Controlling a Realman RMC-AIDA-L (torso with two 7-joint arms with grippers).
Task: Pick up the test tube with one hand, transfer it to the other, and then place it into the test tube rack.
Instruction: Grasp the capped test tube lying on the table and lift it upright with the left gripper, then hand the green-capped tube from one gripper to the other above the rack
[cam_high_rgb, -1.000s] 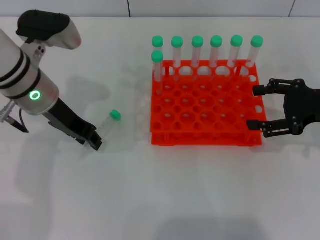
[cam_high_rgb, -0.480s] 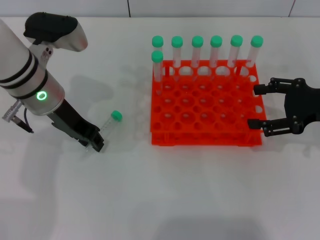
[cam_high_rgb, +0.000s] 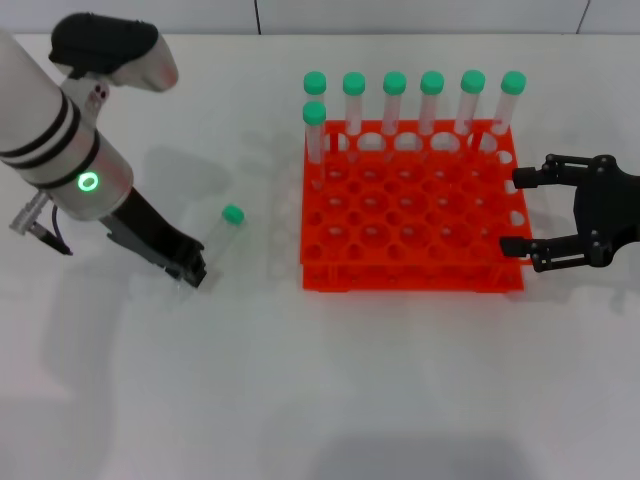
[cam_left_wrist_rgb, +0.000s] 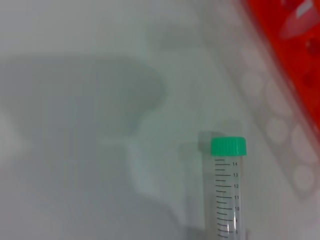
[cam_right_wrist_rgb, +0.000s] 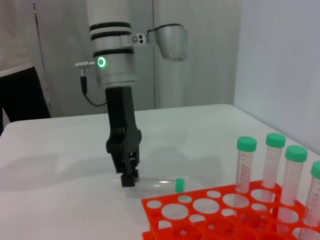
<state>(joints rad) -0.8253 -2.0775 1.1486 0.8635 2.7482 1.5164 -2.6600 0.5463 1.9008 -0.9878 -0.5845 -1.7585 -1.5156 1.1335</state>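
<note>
One loose tube (cam_high_rgb: 216, 240) lies flat on the worktop (cam_high_rgb: 320, 380), left of the rack (cam_high_rgb: 410, 205), its green cap pointing toward the far edge. The left pincer (cam_high_rgb: 190, 272) is down at the tube's bottom end, and from the right wrist view (cam_right_wrist_rgb: 128, 176) its tips sit at that end; whether they already grip it I cannot tell. The right pincer (cam_high_rgb: 520, 212) waits spread open just beside the rack's right side, holding nothing.

To do this pick well, I judge the left pincer should close across the tube's body squarely, not at the rounded tip where it could squirt out and roll. A grip low on the tube would leave the capped end free for the other pincer to take.

Seven other tubes (cam_high_rgb: 432, 100) stand along the rack's far rows, so the near rows are free. Open worktop lies between tube and rack and along the near edge, giving room to lift and hand over above the middle.
</note>
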